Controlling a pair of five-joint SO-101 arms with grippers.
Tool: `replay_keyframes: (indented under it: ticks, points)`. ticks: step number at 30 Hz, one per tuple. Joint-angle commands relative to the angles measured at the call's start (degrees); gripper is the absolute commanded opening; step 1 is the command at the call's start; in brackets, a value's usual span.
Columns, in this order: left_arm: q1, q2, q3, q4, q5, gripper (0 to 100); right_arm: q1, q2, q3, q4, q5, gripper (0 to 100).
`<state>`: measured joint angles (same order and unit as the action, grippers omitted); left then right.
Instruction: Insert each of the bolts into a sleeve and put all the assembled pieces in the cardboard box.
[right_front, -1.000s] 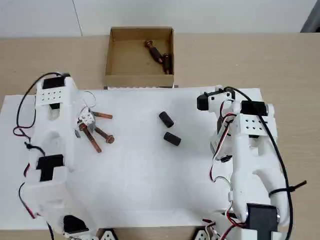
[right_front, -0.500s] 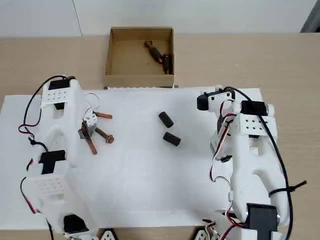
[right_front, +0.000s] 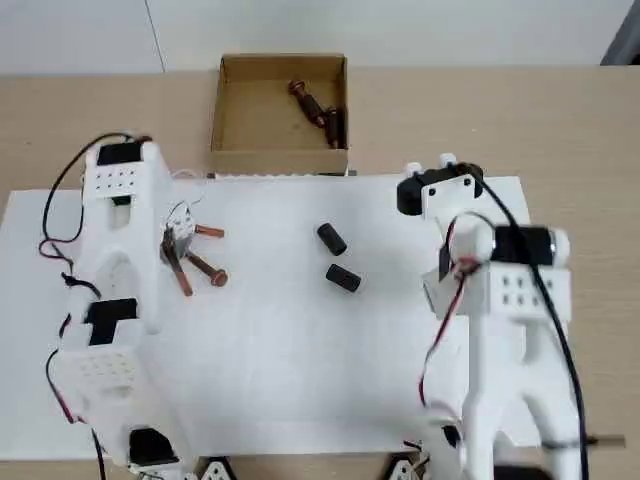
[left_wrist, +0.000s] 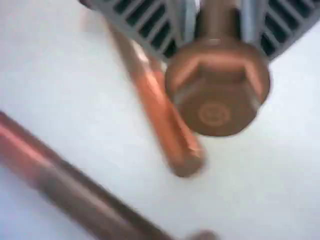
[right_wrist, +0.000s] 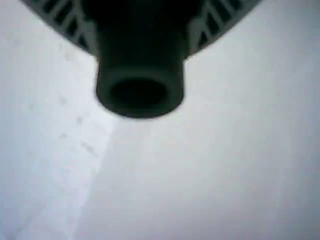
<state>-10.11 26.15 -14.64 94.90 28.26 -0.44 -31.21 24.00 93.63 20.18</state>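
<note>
The left hand (left_wrist: 215, 15) is closed on a bolt (left_wrist: 217, 90). Its ribbed fingers (left_wrist: 137, 25) pinch the shank right behind the hexagonal head, and the head sticks out past the fingertips. Two loose bolts lie on the white sheet (right_front: 300, 350) just beside this hand. The shank of the first loose bolt (left_wrist: 160, 115) runs out from under the fingers and passes close by the held head. The second loose bolt (left_wrist: 65, 185) lies a little farther from the hand, at an angle to the first. In the high view these bolts are bunched at the tip of the left hand, on the side facing the other arm.

The right hand (right_wrist: 140, 20) is closed on a black sleeve (right_wrist: 140, 85). The sleeve is gripped by its rear part, and its open end juts out beyond the fingertips above the white sheet.

Two loose sleeves lie between the hands, well apart from both. The first loose sleeve (right_front: 332, 239) and the second loose sleeve (right_front: 343, 278) are near each other but not touching.

The cardboard box (right_front: 280, 160) stands on the tabletop (right_front: 560, 120) beyond both hands, just past the far edge of the sheet. The assembled pieces (right_front: 318, 105) lie inside it, toward the wall on the right hand's side.
</note>
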Motion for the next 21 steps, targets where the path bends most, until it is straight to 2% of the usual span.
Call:
replay_keyframes:
  ticks: [1, 6, 8, 14, 21]
  points:
    - [3.0, -0.9, -9.0, 5.2, -0.4, 1, -1.5, -8.6, -0.2, 2.3, -0.5, 0.5]
    - [7.7, -2.4, -15.9, 5.6, -0.4, 1, -1.6, -11.9, -0.2, 2.8, -0.6, 0.5]
    - [9.5, -6.0, -16.0, 5.6, -0.6, 1, -1.5, -12.1, -0.1, 2.9, -0.6, 0.4]
    - [17.1, -19.0, -16.1, 5.5, -7.4, 0, -1.5, -12.5, -0.1, 4.0, -0.7, 0.4]
    - [23.9, -32.2, -16.0, 5.5, -9.5, 0, -1.5, -18.8, -0.3, 4.0, -5.8, 0.4]
